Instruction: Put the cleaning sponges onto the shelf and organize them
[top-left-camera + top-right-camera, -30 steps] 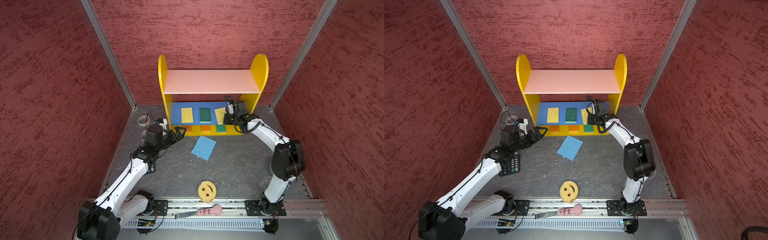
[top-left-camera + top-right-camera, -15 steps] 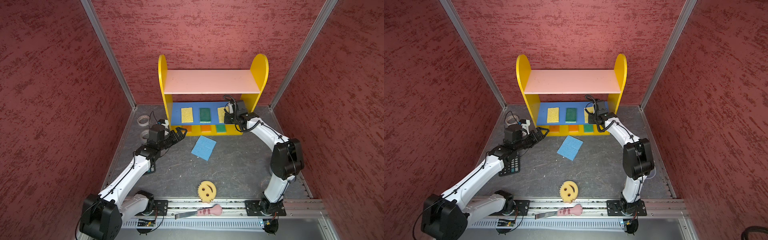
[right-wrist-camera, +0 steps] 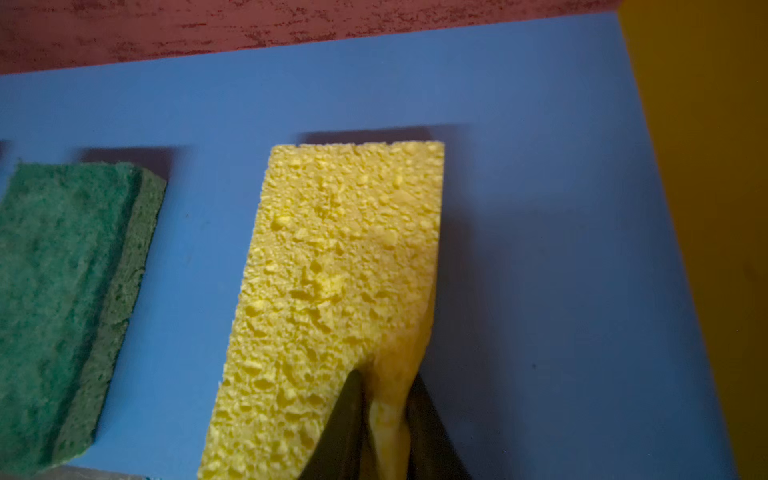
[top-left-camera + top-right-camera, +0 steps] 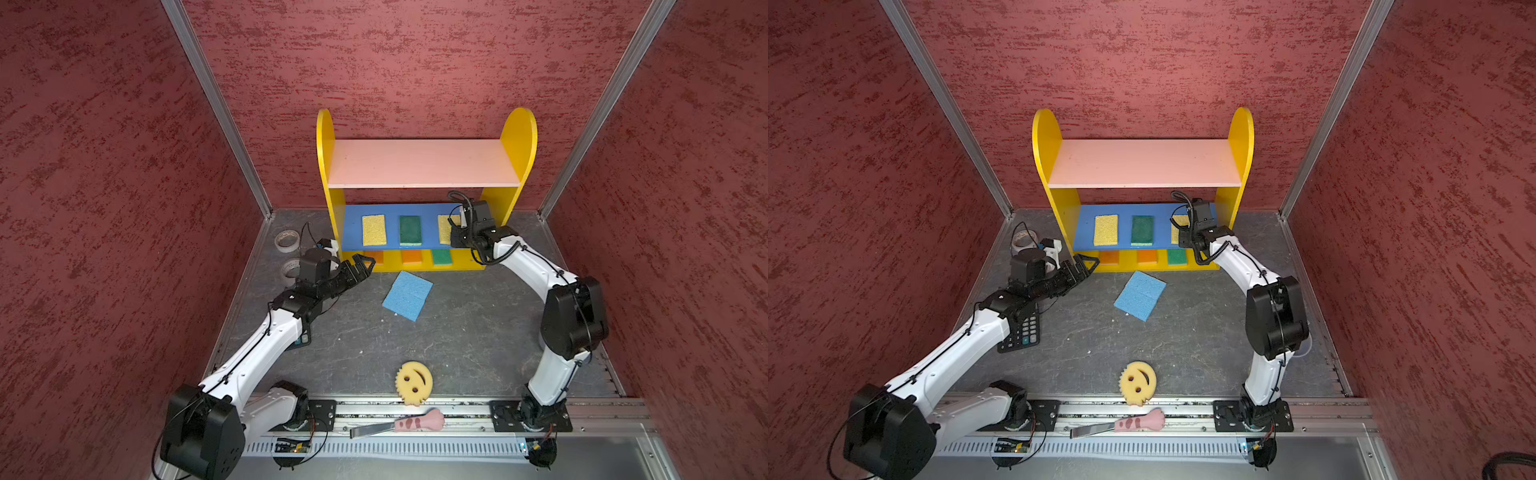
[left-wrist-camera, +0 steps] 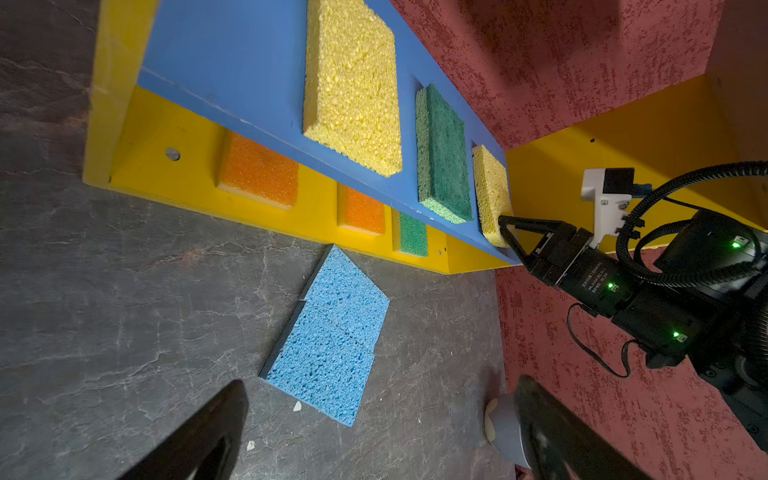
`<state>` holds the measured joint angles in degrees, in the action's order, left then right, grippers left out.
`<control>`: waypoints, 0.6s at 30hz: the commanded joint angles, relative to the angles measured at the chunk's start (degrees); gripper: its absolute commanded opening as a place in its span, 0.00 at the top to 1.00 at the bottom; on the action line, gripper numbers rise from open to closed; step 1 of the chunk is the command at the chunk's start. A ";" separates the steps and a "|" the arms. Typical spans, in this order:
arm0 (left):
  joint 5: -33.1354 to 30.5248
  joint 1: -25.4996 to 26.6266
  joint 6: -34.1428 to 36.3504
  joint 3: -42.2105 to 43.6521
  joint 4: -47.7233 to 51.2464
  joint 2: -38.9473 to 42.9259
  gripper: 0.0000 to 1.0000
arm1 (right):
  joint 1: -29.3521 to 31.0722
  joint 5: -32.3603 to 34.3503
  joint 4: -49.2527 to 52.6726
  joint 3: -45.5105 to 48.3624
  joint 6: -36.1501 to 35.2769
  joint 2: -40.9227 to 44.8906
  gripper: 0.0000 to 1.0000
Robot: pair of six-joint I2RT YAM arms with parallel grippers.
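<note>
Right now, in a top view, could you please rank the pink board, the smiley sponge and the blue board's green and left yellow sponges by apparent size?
1. pink board
2. smiley sponge, possibly helped by nearness to the camera
3. green sponge and left yellow sponge: alike, unranked

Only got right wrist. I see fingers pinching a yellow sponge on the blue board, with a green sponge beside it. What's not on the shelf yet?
Observer: Apart from your yellow sponge, the blue sponges are off it. They lie flat on the floor just in front of the shelf, and a seam suggests two pieces.
Operator: Anything else loose?
Observer: The round smiley sponge, on the floor near the front rail.
Operator: Left arm?
Observer: The left gripper is open and empty by the shelf's front left corner, with its fingers aimed at the lower shelf.
</note>
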<state>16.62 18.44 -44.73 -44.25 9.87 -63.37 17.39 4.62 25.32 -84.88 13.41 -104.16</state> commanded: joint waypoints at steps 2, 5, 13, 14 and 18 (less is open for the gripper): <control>0.35 0.30 -0.10 -0.78 -0.45 0.36 0.01 | -0.34 1.92 -0.44 1.26 0.48 1.89 0.72; 0.40 0.50 -0.23 -0.74 -0.43 0.44 0.01 | -0.38 2.29 -0.51 1.57 0.65 2.51 0.70; 0.17 0.88 -0.31 -0.68 -0.29 0.82 0.01 | -0.33 2.14 -0.96 2.29 1.09 5.25 0.64; 0.21 0.90 -0.35 -0.66 -0.26 0.88 0.01 | -0.35 2.08 -1.10 2.43 1.25 5.79 0.63; 0.25 0.98 -0.27 -0.66 -0.11 0.97 0.01 | -0.34 1.72 -1.39 2.96 1.95 7.47 0.59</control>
<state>16.60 19.20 -44.75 -44.25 9.87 -63.35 17.30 5.65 24.91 -82.63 14.46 -99.59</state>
